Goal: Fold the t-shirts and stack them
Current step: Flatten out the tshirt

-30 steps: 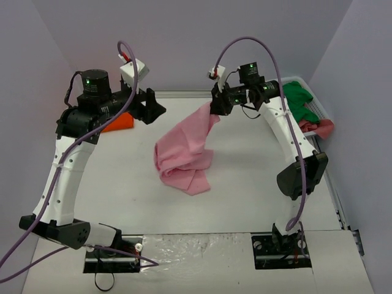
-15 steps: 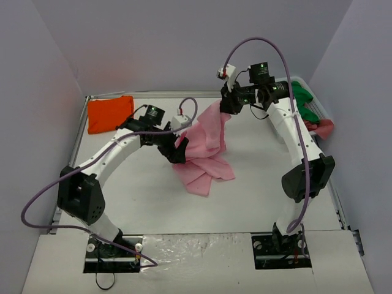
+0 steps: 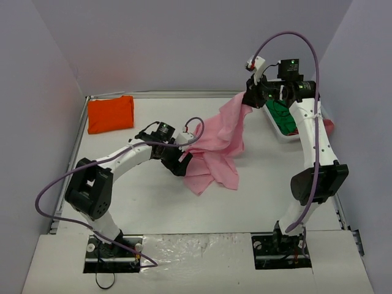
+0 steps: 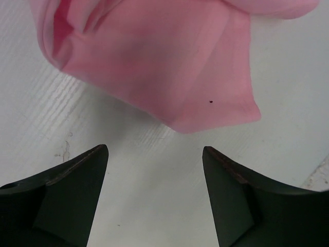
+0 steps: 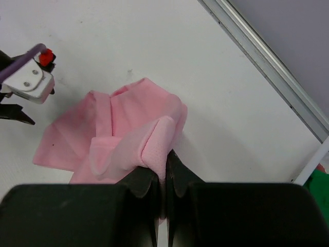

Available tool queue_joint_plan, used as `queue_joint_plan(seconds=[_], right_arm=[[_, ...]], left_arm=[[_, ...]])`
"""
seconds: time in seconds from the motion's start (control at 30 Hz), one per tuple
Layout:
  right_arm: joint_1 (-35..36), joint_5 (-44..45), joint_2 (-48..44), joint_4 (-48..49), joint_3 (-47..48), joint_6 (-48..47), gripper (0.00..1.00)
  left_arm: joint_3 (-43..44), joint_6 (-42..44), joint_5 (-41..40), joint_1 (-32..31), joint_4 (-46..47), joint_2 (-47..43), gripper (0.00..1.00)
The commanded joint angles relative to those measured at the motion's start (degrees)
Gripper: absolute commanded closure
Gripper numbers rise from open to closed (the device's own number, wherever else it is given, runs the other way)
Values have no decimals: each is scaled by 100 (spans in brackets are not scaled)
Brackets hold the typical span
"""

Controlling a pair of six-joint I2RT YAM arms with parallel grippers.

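Note:
The pink t-shirt hangs from my right gripper, which is shut on a fold of it high above the table's back right. Its lower part drags crumpled on the table. My left gripper is open and empty, low at the shirt's left edge; a corner of the shirt lies just beyond its fingertips. The orange t-shirt lies folded at the back left corner.
A white slatted basket at the right edge holds green cloth and some pink-red cloth. A metal rail runs along the table's back edge. Walls close in on three sides.
My right gripper has carried the hanging pink shirt right toward the basket. My left arm swung down from the back left to the shirt's left edge.

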Motion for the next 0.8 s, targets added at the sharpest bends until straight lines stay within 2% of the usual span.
queue_joint_plan(seconds=[0.0, 0.37, 0.53, 0.63, 0.73, 0.77], right_arm=[[-15, -300, -281, -4, -119, -121, 100], [-95, -424, -290, -4, -313, -261, 100], [-95, -371, -299, -4, -497, -358, 100], [-112, -344, -299, 5, -576, -428, 100], [-121, -344, -255, 5, -620, -464, 100], [-121, -344, -229, 5, -629, -464, 100]], left_arm=[[90, -200, -715, -109, 201, 235, 29], [784, -552, -250, -188, 140, 1211, 32], [1214, -640, 312, -179, -10, 1484, 48], [1285, -684, 550, -179, -45, 1554, 50], [1338, -693, 893, -188, -54, 1651, 63], [1364, -684, 989, -197, -63, 1686, 71]])
